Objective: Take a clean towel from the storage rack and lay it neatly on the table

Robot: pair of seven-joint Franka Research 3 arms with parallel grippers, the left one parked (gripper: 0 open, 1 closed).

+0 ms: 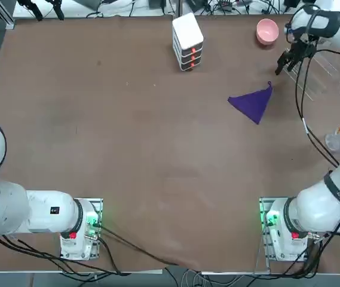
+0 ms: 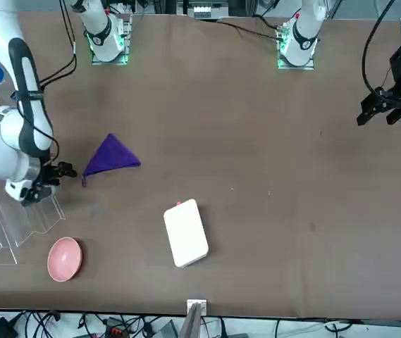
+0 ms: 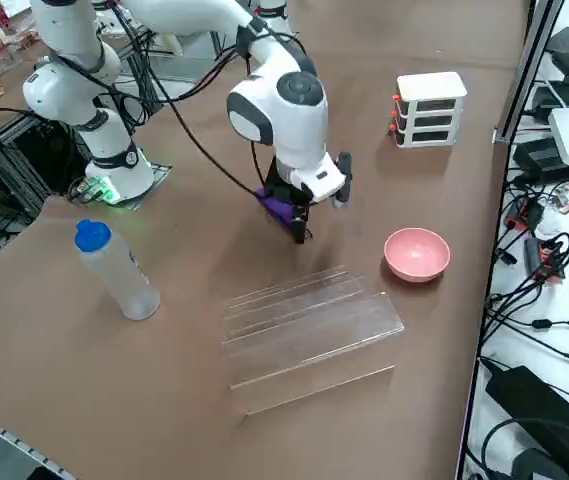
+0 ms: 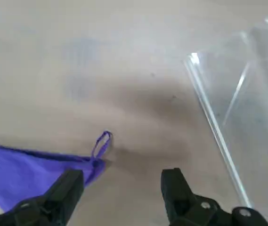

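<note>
The dark purple towel (image 1: 252, 103) (image 2: 110, 156) lies on the brown table (image 1: 158, 149) folded into a triangle, its hanging loop at the corner that points toward the rack. My right gripper (image 1: 284, 64) (image 2: 63, 171) (image 4: 122, 176) hovers open just above that corner, holding nothing; the loop shows just beyond its fingers and the towel (image 4: 25, 172) runs under one fingertip. In the right side view the gripper (image 3: 321, 200) hides most of the towel (image 3: 276, 208). The clear storage rack (image 1: 319, 72) (image 2: 13, 218) (image 3: 309, 325) (image 4: 247, 117) stands close beside the gripper with nothing in it.
A pink bowl (image 1: 267, 31) (image 3: 416, 253) sits near the rack's far end. A white stacked box with orange marks (image 1: 187, 40) (image 2: 186, 232) stands at the far middle of the table. A clear bottle with a blue cap (image 3: 114, 270) stands by the right edge.
</note>
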